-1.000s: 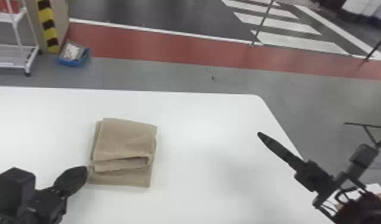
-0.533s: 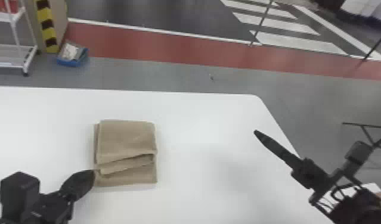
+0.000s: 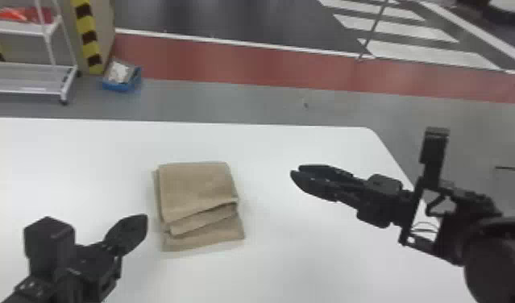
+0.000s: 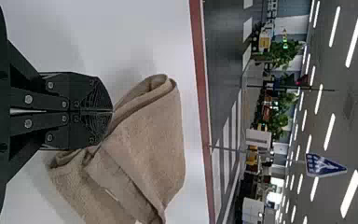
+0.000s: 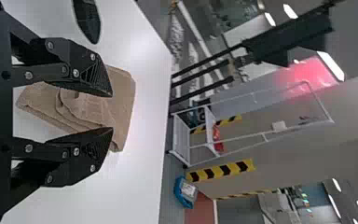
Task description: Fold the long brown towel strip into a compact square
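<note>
Towel point(image 3: 196, 187) — unevenly folded | left gripper point(image 3: 145, 221): jaws closed, empty | right gripper point(image 3: 295, 170): jaws parted, empty

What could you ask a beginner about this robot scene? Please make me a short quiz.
1. True or false: the towel lies on the table in folded layers.
2. The fingers of the right gripper stand: a) crossed; b) apart; c) pressed together.
3. Fill in: in the head view, the shut left gripper is at the towel's ____ side.

Key: 1 true; 2 b; 3 left.
</note>
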